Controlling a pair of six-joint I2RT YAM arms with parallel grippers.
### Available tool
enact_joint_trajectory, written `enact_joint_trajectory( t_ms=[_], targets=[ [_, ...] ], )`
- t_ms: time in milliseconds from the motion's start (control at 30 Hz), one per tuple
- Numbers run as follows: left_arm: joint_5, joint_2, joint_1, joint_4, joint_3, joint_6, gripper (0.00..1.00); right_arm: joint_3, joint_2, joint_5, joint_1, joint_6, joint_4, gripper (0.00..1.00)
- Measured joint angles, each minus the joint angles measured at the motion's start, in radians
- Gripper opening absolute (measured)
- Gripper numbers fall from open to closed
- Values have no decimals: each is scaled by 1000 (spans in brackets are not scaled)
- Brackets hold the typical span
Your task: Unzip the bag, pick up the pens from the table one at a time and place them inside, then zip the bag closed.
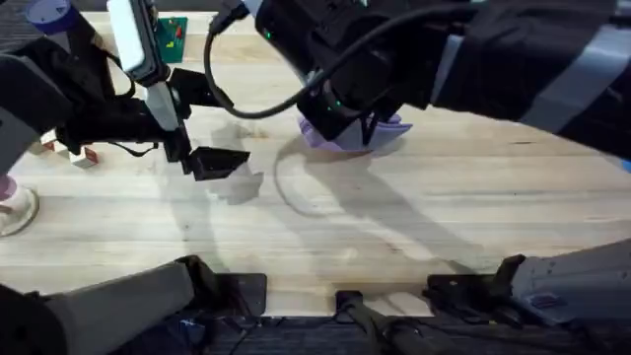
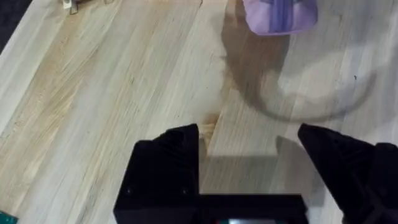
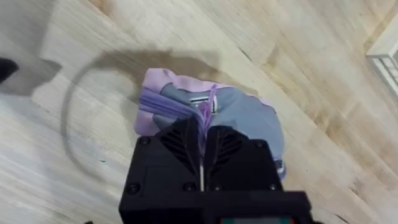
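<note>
The lavender bag point(image 1: 383, 134) hangs above the table point(image 1: 394, 227) at the middle back, bunched up, with grey showing along its top. My right gripper point(image 3: 203, 127) is right over it, its black fingers point(image 3: 180, 140) pressed together on a fold of purple fabric by the zipper line. In the overhead view the right gripper point(image 1: 357, 126) covers much of the bag. My left gripper point(image 1: 219, 163) hovers to the bag's left, open, with only bare wood between its fingers point(image 2: 180, 146). The bag point(image 2: 280, 15) is to the right of the left gripper point(image 2: 249, 134). The pens are out of view.
Small blocks point(image 1: 79, 156) lie at the table's left side, a green card point(image 1: 173, 39) at the back left, and a pale round object point(image 1: 12, 205) at the far left edge. A white item point(image 3: 387, 56) lies off beyond the bag.
</note>
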Motion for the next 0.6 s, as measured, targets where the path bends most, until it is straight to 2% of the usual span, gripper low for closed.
enact_joint_trajectory(
  t_ms=[600],
  targets=[
    [0, 0, 0, 0, 0, 0, 994, 9, -26, 6, -31, 7, -1, 32]
  ],
)
